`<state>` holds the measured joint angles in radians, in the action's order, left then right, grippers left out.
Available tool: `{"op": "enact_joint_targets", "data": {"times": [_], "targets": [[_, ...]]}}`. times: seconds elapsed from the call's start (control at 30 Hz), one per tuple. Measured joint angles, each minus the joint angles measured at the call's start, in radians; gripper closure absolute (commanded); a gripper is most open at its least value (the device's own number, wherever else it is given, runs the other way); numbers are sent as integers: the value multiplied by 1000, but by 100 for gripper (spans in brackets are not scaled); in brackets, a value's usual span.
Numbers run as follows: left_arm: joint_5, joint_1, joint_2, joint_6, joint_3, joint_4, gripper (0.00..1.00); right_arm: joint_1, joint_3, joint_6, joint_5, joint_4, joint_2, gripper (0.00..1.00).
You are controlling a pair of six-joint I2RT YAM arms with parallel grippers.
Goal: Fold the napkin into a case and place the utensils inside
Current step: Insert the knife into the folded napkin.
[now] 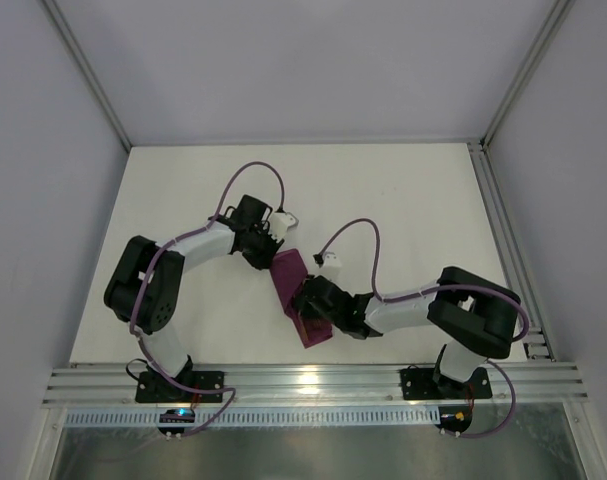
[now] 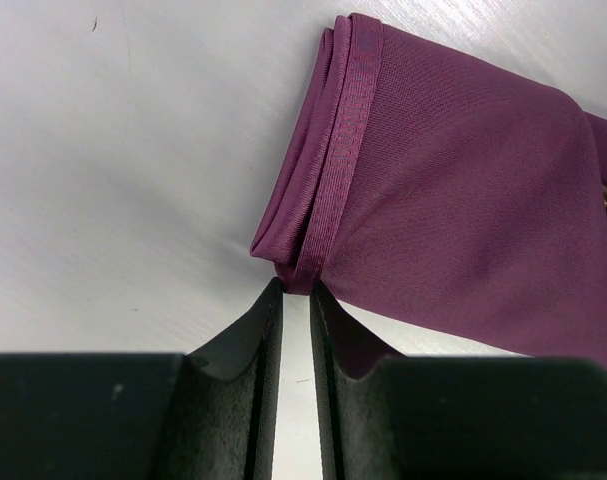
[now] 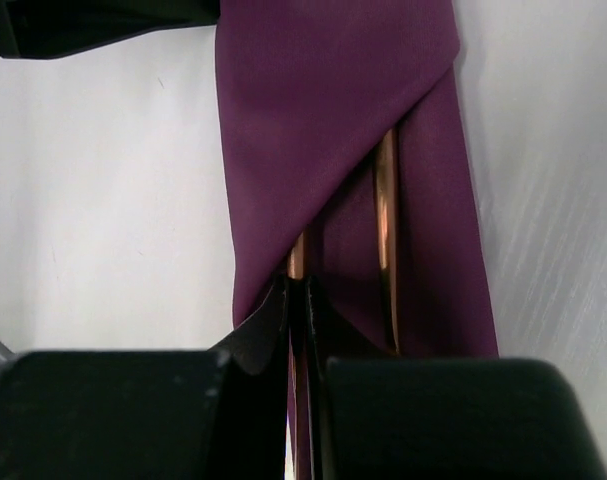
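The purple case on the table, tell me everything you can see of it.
The case is magenta-purple cloth with a fine weave, folded into a narrow oblong lying flat and slanted on the white table. A diagonal flap crosses its front; two copper utensils show beneath it. One end has a stitched hem, where the left gripper, nearly closed, meets a corner. The right gripper pinches a utensil at the flap's edge.

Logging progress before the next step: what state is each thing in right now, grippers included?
Case: folded, lying flat.
Held utensil: partly under the flap, gripped.
Other utensil: under the flap, part showing.
Left gripper: shut on the case's hemmed corner.
Right gripper: shut on the held utensil.
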<state>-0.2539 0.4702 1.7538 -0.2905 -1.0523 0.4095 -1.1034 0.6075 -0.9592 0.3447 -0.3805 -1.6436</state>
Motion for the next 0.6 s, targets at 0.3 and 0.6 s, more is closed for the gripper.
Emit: {"op": "enact_joint_targets", "data": {"times": [0.3,0.6], "targets": [[0,0,0,0,0,-2,83,1,78,68,-24,144,3,64],[0,0,0,0,0,-1,83,-6,124,140,-26,348,127,51]]}}
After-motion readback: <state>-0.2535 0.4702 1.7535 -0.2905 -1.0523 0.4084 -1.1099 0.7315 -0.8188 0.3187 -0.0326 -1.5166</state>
